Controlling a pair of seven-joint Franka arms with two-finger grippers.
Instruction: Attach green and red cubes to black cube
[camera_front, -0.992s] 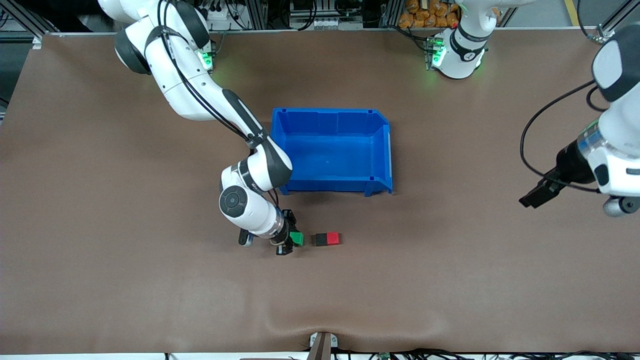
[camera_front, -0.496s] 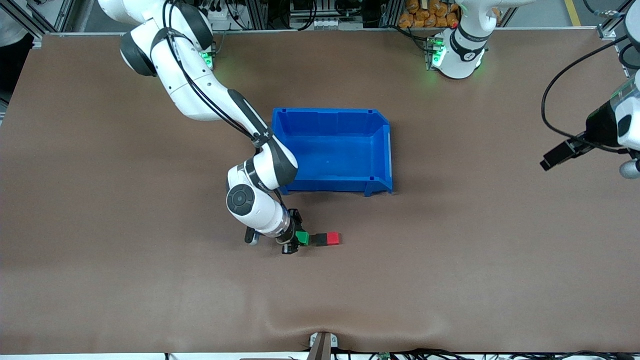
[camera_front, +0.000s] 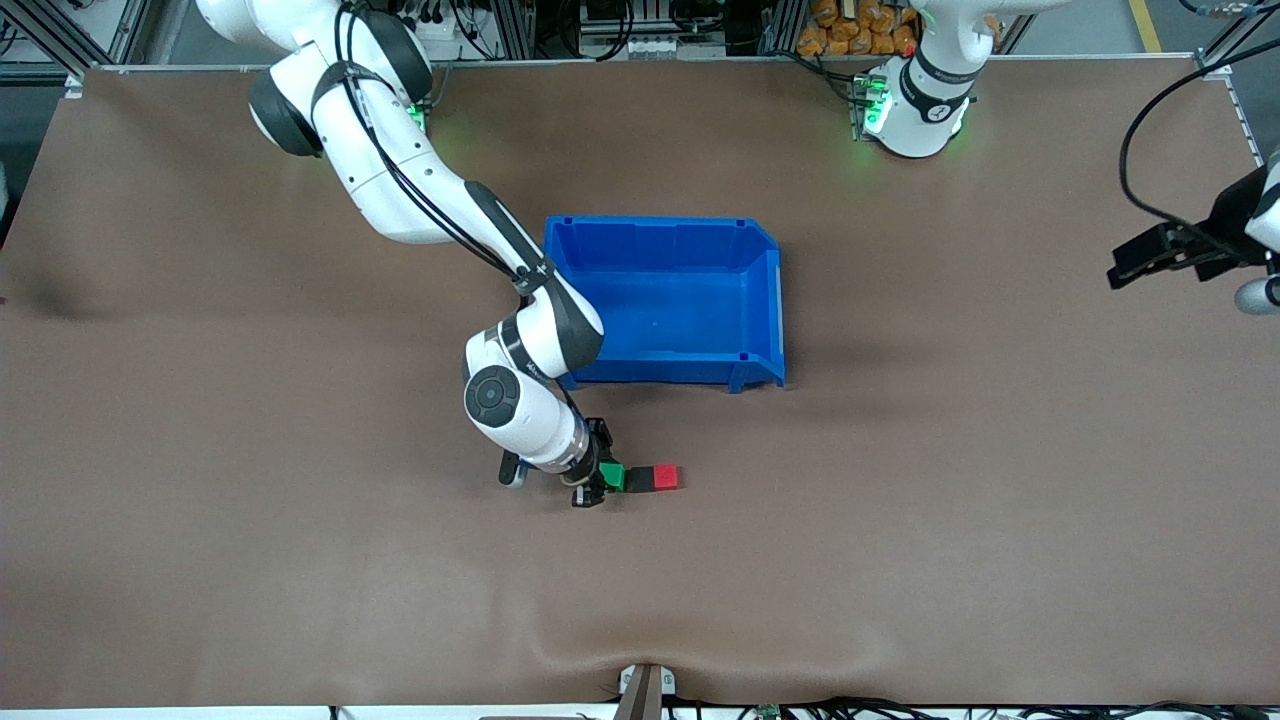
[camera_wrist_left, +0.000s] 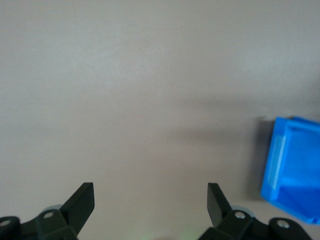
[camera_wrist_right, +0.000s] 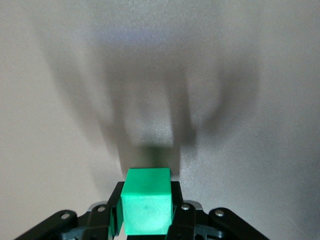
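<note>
Three cubes now sit in one row just off the blue bin (camera_front: 664, 300), on the side nearer the front camera: green cube (camera_front: 612, 476) pressed against the black cube (camera_front: 636, 479), red cube (camera_front: 665, 477) on the black one's other face. A second ago the green cube was still apart from the black one; the right hand (camera_front: 594, 474) has pushed it across and closed the gap, and remains clamped on the green cube. Likely the joint is made; release is what's left. Left hand (camera_front: 1150, 258) has pulled away from the bin toward its end of the bench (camera_front: 300, 580), fingers (camera_wrist_left: 80, 200) wide apart, holding nothing, waiting. Bench is plain brown matting, slight ripple at the front edge. Racks and cabling by the arm bases.
</note>
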